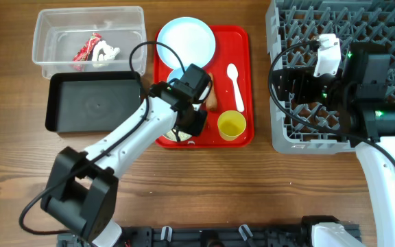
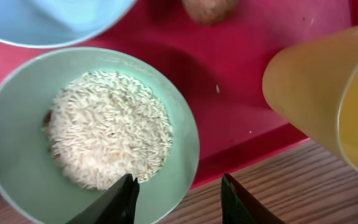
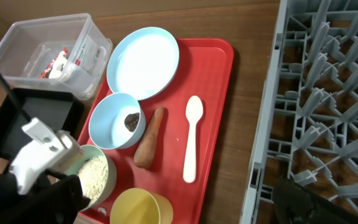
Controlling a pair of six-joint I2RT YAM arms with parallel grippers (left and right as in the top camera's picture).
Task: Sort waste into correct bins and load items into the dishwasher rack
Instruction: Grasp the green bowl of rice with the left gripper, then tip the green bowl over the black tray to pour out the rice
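My left gripper (image 2: 178,180) is open and straddles the near rim of the mint bowl (image 2: 11,124), one finger inside and one outside. The bowl holds white rice (image 2: 104,130). On the red tray (image 1: 242,41) also lie the pale blue plate (image 1: 186,40), a blue bowl (image 3: 107,121) with a dark lump (image 3: 131,120), the carrot piece (image 3: 149,144), the white spoon (image 1: 234,81) and the yellow cup (image 1: 232,125). The red wrapper (image 1: 86,49) and white paper (image 1: 105,51) lie in the clear tub (image 1: 46,34). My right gripper (image 1: 290,86) is open and empty over the grey rack (image 1: 300,27).
The shallow black tray (image 1: 91,103) sits in front of the clear tub, left of the red tray. My left arm crosses from the front left over the red tray's near left corner. Bare wooden table lies between the red tray and the rack.
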